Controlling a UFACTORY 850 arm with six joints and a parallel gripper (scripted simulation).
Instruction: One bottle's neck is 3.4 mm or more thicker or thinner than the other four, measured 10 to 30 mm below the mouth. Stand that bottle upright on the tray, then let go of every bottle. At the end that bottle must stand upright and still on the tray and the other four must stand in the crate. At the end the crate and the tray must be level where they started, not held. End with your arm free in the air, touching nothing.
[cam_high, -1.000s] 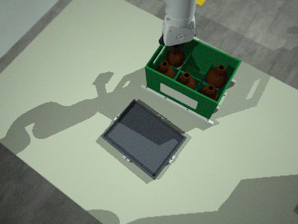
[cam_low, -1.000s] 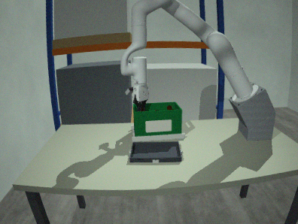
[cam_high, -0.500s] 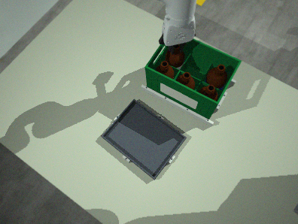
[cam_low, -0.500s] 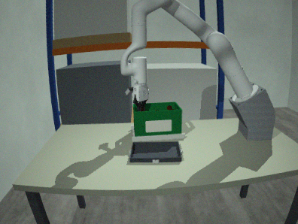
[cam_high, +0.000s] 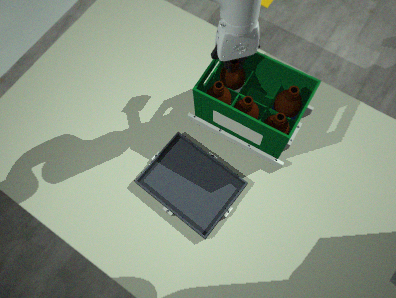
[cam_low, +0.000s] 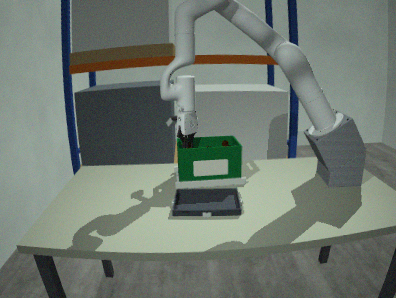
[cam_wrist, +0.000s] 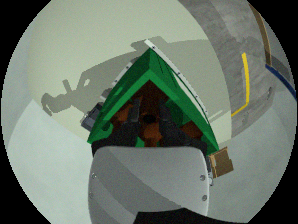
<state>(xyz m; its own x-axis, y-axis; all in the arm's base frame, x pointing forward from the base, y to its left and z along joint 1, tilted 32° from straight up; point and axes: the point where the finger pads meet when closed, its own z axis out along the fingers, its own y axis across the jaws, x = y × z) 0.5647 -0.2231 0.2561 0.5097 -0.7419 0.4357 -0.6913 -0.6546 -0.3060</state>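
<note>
Landmark: green crate (cam_high: 240, 131), sitting on the pale table (cam_high: 90, 85) near its far edge, divided into compartments.
Gripper (cam_high: 233, 64): lowered into the far-left corner compartment of the crate, pointing straight down.
Jaws: clenched on the neck of the bottle in that corner compartment (cam_high: 233, 76); fingers halted partway by the glass rather than meeting.
Reason for grip: judged a hold on the neck, either to gauge its thickness or to lift this bottle out as the odd one; cannot tell which.
Held bottle: upright inside the crate, not yet raised clear of the walls.
Bottles: five, all brown, all inside the crate.
Other four bottles: one just in front of the held one (cam_high: 219, 91), one in the middle front (cam_high: 247, 105), one at the right front (cam_high: 278, 121), one larger-looking at the right back (cam_high: 289, 100).
Vacant compartment: one, at the far middle of the crate.
Tray (cam_high: 148, 169): one, dark grey, lying flat just in front of the crate, nothing on it.
Arms: one, white, reaching over from a grey pedestal (cam_low: 350, 172) to the right of the crate.
Wrist view: crate corner and dark fingers visible, neck between them too blurred to compare.
</note>
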